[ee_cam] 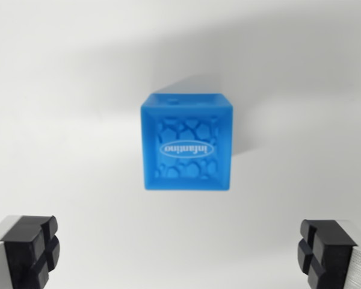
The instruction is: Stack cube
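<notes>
While the jaws stand wide apart and empty, the blue cube (188,142) sits alone on the white worktop (60,90), centred ahead of the gripper (179,253). Descend straight, keeping the pads (31,248) square to its side faces before closing.

We see very little of the place. There is only a plain white table top (60,90) with soft grey shadows on it. It looks like a clean test bench in a lab, but we cannot tell for sure from this close view.
</notes>
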